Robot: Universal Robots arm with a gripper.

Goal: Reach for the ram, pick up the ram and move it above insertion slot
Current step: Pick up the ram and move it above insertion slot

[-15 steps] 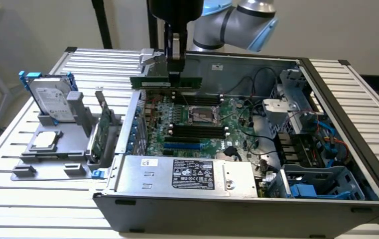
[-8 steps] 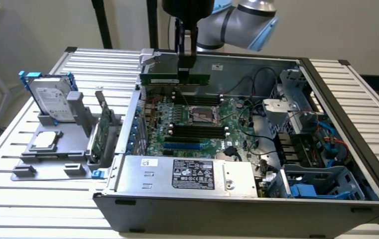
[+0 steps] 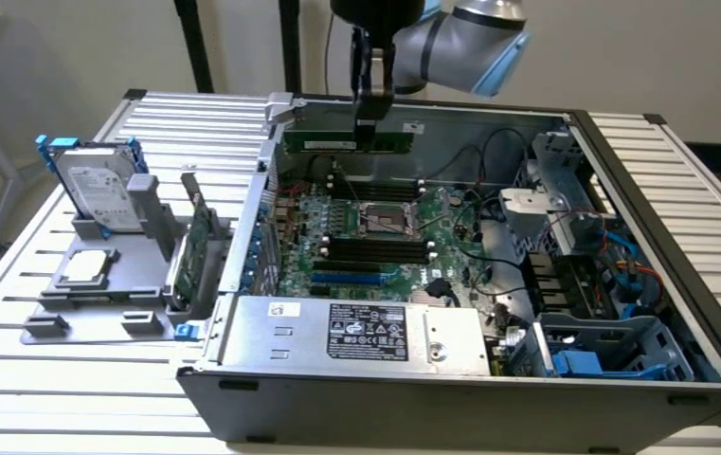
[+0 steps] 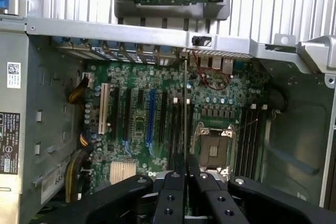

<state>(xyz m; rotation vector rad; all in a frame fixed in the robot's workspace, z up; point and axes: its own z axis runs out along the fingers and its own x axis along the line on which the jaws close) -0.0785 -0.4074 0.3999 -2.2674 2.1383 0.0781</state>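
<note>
The ram (image 3: 348, 141) is a long thin green stick with a pale label strip, and it hangs level over the back of the open computer case (image 3: 461, 398). My gripper (image 3: 370, 118) comes down from above and is shut on it near its middle. In the wrist view the ram (image 4: 185, 114) appears edge-on as a thin line running out from between my black fingers (image 4: 170, 192). Below it lie the black memory slots (image 4: 177, 124) beside the CPU socket (image 4: 214, 148). In the exterior view these slots (image 3: 373, 248) sit on the motherboard, in front of and below the held stick.
At the exterior view's left, a grey fixture (image 3: 95, 284) holds a silver hard drive with blue rails (image 3: 98, 185) and a taller green expansion card (image 3: 196, 248). The power supply (image 3: 360, 332) fills the case's front, with cables and a drive cage (image 3: 613, 351) on the right.
</note>
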